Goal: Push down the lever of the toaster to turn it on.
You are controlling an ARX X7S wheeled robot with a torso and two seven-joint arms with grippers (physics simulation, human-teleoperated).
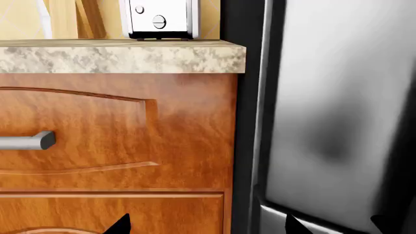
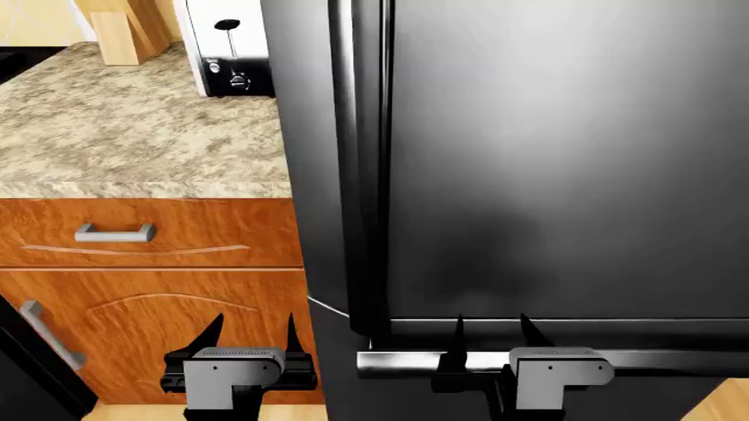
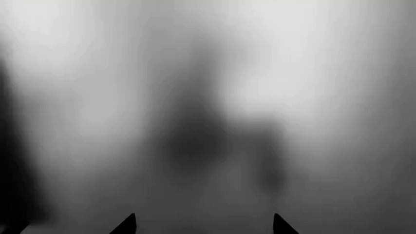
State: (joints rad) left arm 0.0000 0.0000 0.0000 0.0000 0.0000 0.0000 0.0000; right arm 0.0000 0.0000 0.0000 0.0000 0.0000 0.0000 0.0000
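From my remote seat, the head view runs left to right from kitchen counter to refrigerator. At far left a tan knife block (image 2: 121, 33) stands at the back of the speckled stone countertop (image 2: 129, 132). Just beside it, the toaster (image 2: 224, 48) sits at the counter's rear corner, hard against the refrigerator's side, its silver-white end panel facing me. The lever (image 2: 227, 24), a small black knob, rides near the top of its vertical slot, with silver knobs (image 2: 238, 82) below.

Under the counter, a wooden drawer carries a grey bar handle (image 2: 114, 232), above a cabinet door (image 2: 164, 338).

My left gripper (image 2: 252, 331) hangs low in front of that cabinet, well below and apart from the toaster, its two black fingers spread and holding nothing. Its wrist camera catches the toaster's lower end panel (image 1: 160, 19) above the counter edge.

At right, the dark steel refrigerator (image 2: 550, 158) fills the frame. My right gripper (image 2: 492, 331) hovers near its horizontal bar handle (image 2: 398, 361), fingers apart, empty. Its wrist camera sees only blurred grey steel.
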